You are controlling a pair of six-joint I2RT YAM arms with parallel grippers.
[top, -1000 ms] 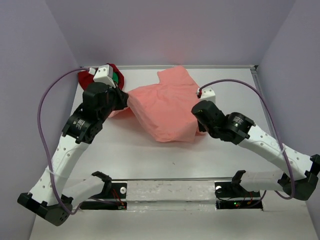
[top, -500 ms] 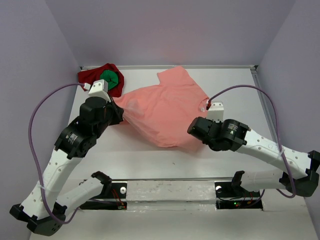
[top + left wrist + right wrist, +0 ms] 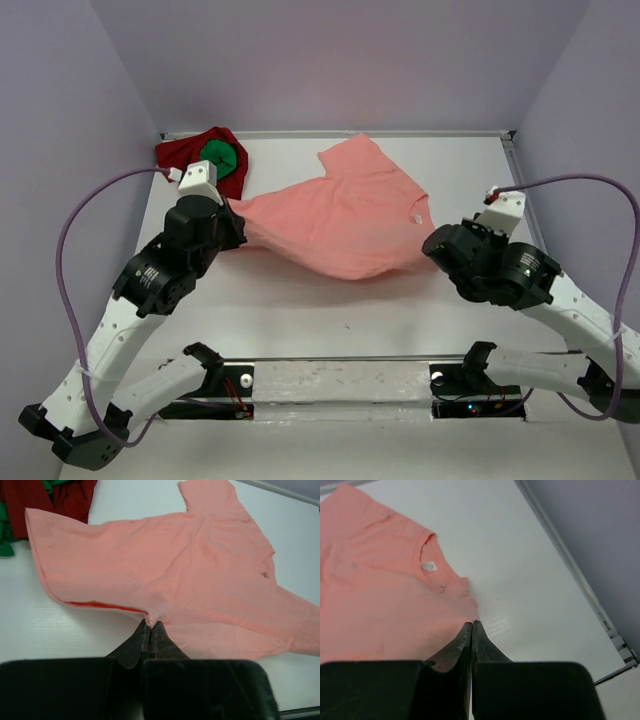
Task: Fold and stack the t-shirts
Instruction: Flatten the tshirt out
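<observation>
The left gripper (image 3: 150, 625) and right gripper (image 3: 472, 624) are each clamping an opposite edge of the salmon-pink t-shirt (image 3: 340, 225), stretching it across the table (image 3: 300, 320), apparently flattening it for folding, near the bunched dark red t-shirt (image 3: 180, 152) and green t-shirt (image 3: 220, 156).

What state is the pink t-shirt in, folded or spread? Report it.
Spread: the salmon-pink t-shirt lies stretched open between the left gripper and right gripper, each shut on an edge.

Green t-shirt (image 3: 222, 158) mostly inside the dark red t-shirt (image 3: 178, 152), both partly past the left wrist view.
</observation>
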